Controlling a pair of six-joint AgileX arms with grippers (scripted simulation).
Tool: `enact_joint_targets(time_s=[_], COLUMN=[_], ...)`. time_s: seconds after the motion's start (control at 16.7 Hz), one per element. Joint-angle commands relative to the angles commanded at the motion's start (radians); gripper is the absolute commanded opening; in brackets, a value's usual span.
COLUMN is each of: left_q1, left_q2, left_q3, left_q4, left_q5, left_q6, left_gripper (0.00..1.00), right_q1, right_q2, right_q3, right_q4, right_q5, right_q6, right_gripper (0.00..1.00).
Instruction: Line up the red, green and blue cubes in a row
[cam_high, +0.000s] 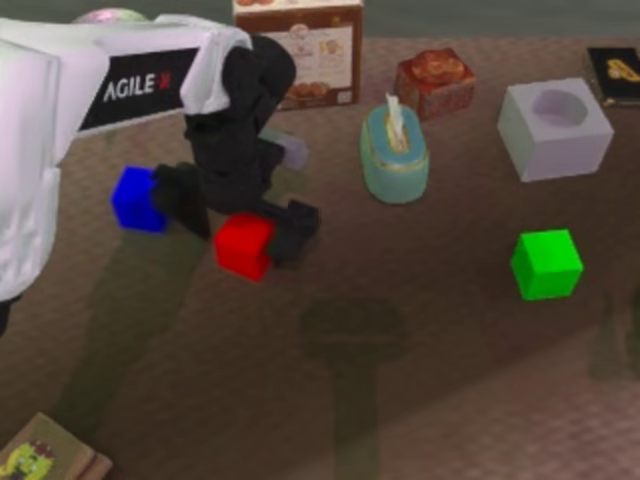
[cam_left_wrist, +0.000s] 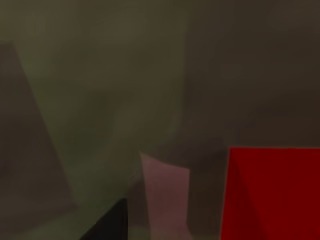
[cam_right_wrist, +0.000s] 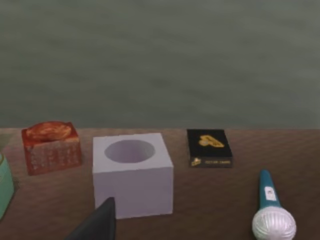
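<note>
Clearly our left gripper (cam_high: 238, 222) is the one at work, low over the table's left half, with the red cube (cam_high: 244, 245) sitting between its dark fingers (cam_high: 300, 222). One finger stands at the cube's 2 o'clock side, the other off toward its 10 o'clock, so the claw looks spread wide around the cube, not pinched onto it; we judge it is either about to close or has just let go, and we cannot tell which. The left wrist view bears this out only in part: the red cube (cam_left_wrist: 272, 192) fills one corner, close up, and the rest is murky.

The blue cube (cam_high: 138, 199) lies near the red one, at about its 10 o'clock, apart from it, with a finger in between. We read this pairing as the start of the row, red placed beside blue. The green cube (cam_high: 546, 264) sits well apart, at 3 o'clock from the red, on the table's right half, so it is the piece not yet brought in.

Our right gripper does not appear in the top view; only a dark tip (cam_right_wrist: 97, 222) shows in its wrist view, and we cannot tell its opening. That view faces the grey hollowed block (cam_right_wrist: 133, 172), which is no part of the row.
</note>
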Motion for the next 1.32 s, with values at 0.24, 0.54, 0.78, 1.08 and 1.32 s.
enact_joint_targets(time_s=[0.24, 0.54, 0.78, 1.08, 1.32], left_q1=[0.0, 0.0, 0.0, 0.001, 0.011], left_q2=[0.0, 0.0, 0.0, -0.025, -0.05], left_q3=[0.0, 0.0, 0.0, 0.01, 0.094], left_q4=[0.0, 0.0, 0.0, -0.01, -0.121], left_q5=[0.0, 0.0, 0.0, 0.0, 0.0], left_q6=[0.0, 0.0, 0.0, 0.001, -0.003], left_gripper=[0.32, 0.0, 0.0, 0.0, 0.0], right_q1=[0.0, 0.0, 0.0, 0.0, 0.0], right_q2=[0.0, 0.0, 0.0, 0.0, 0.0], right_q3=[0.0, 0.0, 0.0, 0.0, 0.0], right_q4=[0.0, 0.0, 0.0, 0.0, 0.0], right_q5=[0.0, 0.0, 0.0, 0.0, 0.0], right_q6=[0.0, 0.0, 0.0, 0.0, 0.0], right_gripper=[1.0, 1.0, 1.0, 1.0, 1.0])
